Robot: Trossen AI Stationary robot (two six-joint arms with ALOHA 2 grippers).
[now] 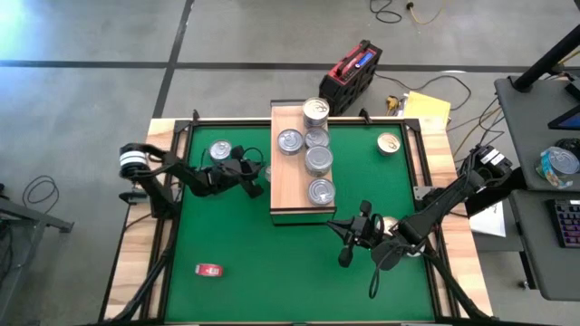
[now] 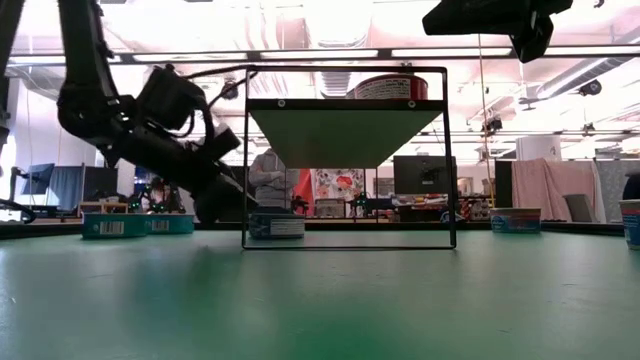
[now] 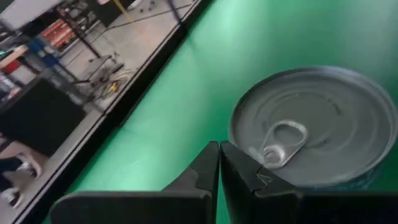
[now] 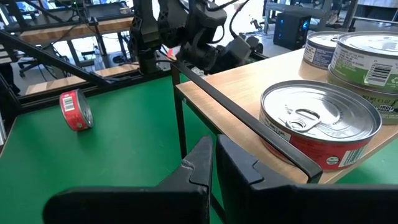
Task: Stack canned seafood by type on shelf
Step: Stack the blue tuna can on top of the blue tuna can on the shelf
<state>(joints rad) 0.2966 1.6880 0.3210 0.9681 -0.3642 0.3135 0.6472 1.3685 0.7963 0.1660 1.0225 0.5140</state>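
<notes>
The light-wood shelf [image 1: 288, 195] stands mid-mat and carries several silver-lidded cans [image 1: 318, 159], with a stack at its far end [image 1: 314, 110]. A red-labelled can [image 4: 320, 124] sits at its near end. Loose on the mat lie a silver can [image 1: 220, 150], a gold-lidded can [image 1: 389, 143] and one by the right arm [image 1: 390, 224]. My left gripper [image 1: 256, 184] is shut, low over the mat left of the shelf, with a silver-lidded can [image 3: 311, 124] right at its fingertips. My right gripper [image 1: 337, 223] is shut and raised off the shelf's near right corner, touching nothing. My left gripper [image 3: 219, 149] has its shut fingertips at the near rim of the silver can's lid [image 3: 249, 146], slanting down toward it. The can stands flat on the mat. I cannot tell whether the fingers touch it.
A small red-labelled can lies on its side on the mat near the front left. Several tins [image 2: 115, 225] show at the mat's far side in the low view. A red and black case [image 1: 353, 77] stands behind the table. The mat's wooden border [image 1: 140, 235] runs around it.
</notes>
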